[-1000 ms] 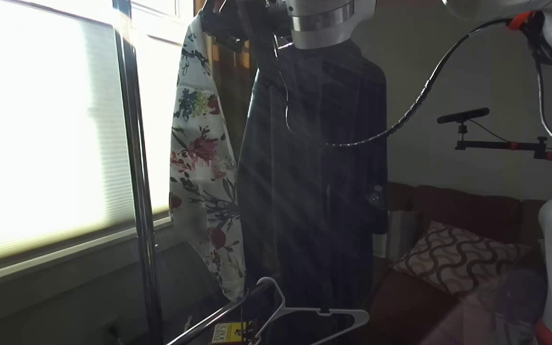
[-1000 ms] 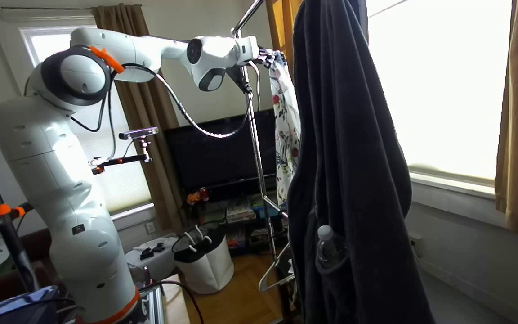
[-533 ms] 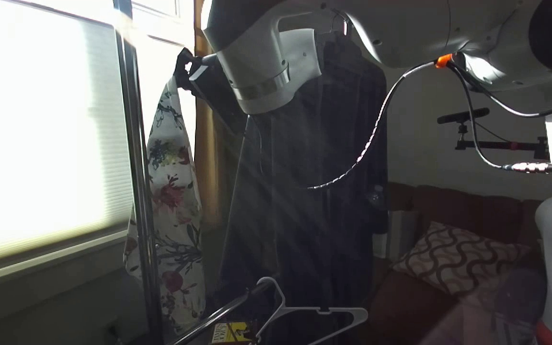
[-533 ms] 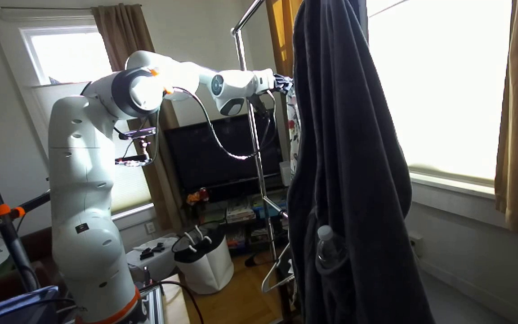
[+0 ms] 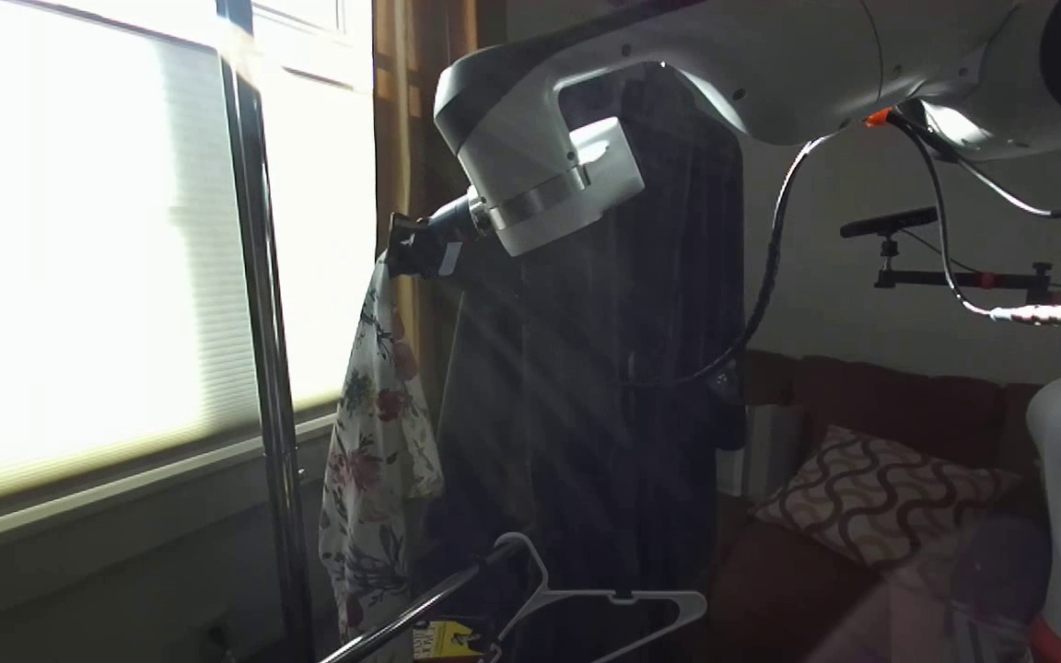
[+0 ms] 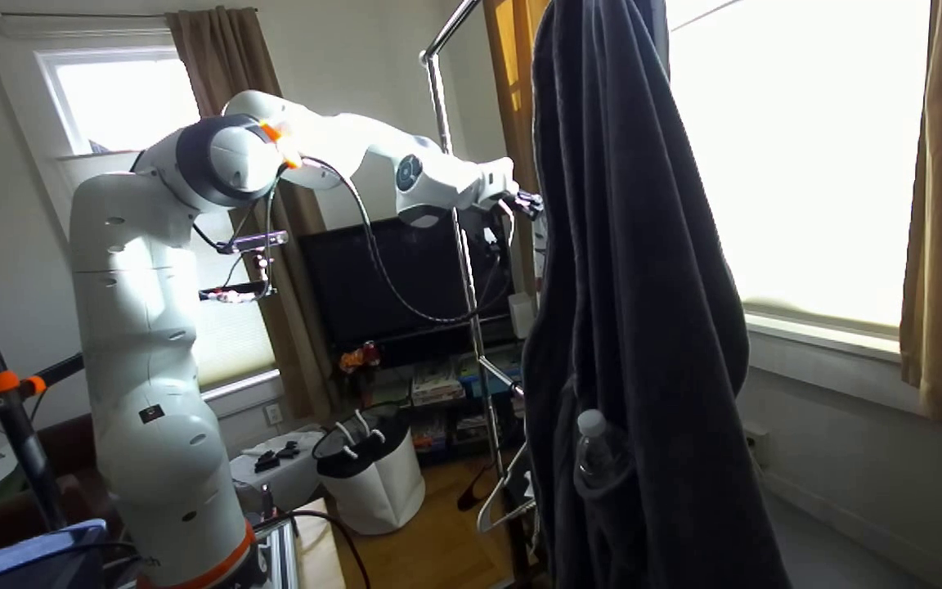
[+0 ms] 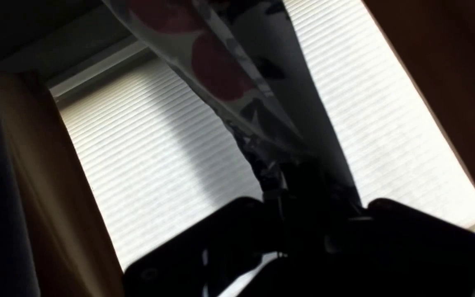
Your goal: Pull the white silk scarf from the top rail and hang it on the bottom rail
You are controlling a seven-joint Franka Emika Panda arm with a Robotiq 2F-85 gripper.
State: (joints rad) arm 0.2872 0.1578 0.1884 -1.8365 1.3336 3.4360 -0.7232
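Observation:
The scarf (image 5: 365,460), white with red flowers and dark leaves, hangs by its upper end from my gripper (image 5: 396,256). In that exterior view its lower end shows just behind the bottom rail (image 5: 415,612). In the wrist view the scarf (image 7: 237,70) runs away from the dark fingers (image 7: 311,206), which are shut on it. In an exterior view the gripper (image 6: 530,204) is beside the dark robe, and only a sliver of the scarf (image 6: 540,237) shows. The top rail (image 6: 450,29) is above the gripper. The bottom rail (image 6: 500,372) is partly hidden by the robe.
A long dark robe (image 6: 634,286) hangs close to the gripper, with a bottle (image 6: 595,446) in its pocket. A white hanger (image 5: 623,599) hangs on the bottom rail. The rack's upright post (image 5: 263,276) stands near the scarf. Behind is a window blind (image 7: 171,165).
The gripper has come down with the scarf. In an exterior view it first moved toward the window, then away from it. The scarf is no longer behind the upright post and has swung and folded.

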